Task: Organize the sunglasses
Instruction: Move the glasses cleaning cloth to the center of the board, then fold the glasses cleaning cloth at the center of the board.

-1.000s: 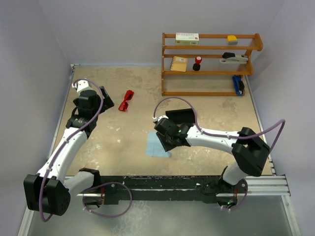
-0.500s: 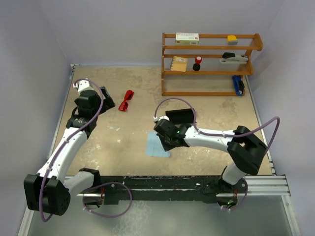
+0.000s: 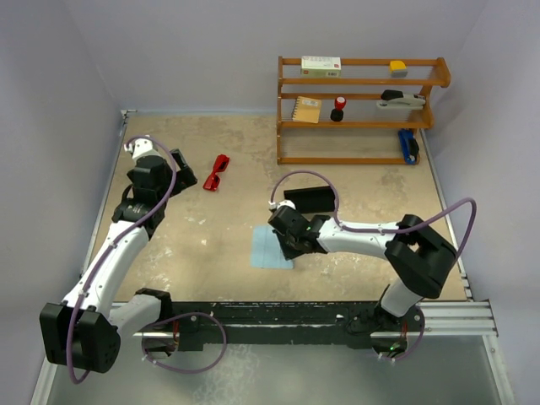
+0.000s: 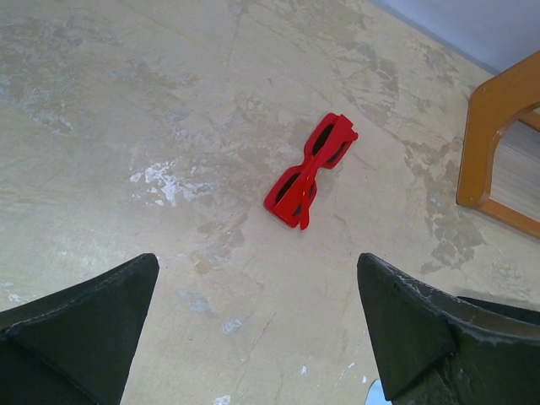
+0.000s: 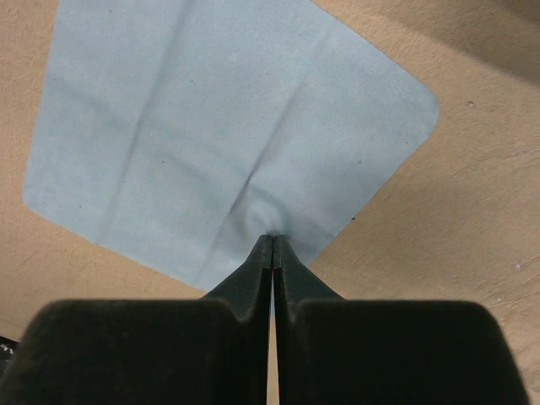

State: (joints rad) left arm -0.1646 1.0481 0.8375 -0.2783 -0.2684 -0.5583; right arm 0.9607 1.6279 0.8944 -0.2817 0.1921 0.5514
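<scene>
The right gripper [image 5: 272,240] has just pinched the cloth [image 5: 211,126] near the worktop's [image 3: 211,245] front edge and is sliding it a little to the right, while the left gripper [image 4: 257,329] stays spread facing the sunglasses [image 4: 310,169].

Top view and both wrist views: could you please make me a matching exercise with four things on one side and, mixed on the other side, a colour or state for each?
Things:
1 sunglasses
2 cloth
3 left gripper
4 right gripper

States:
A shut, pinching fabric
B red, untouched
C open, empty
D light blue, puckered at one edge

Pairs: 1-B, 2-D, 3-C, 4-A
</scene>
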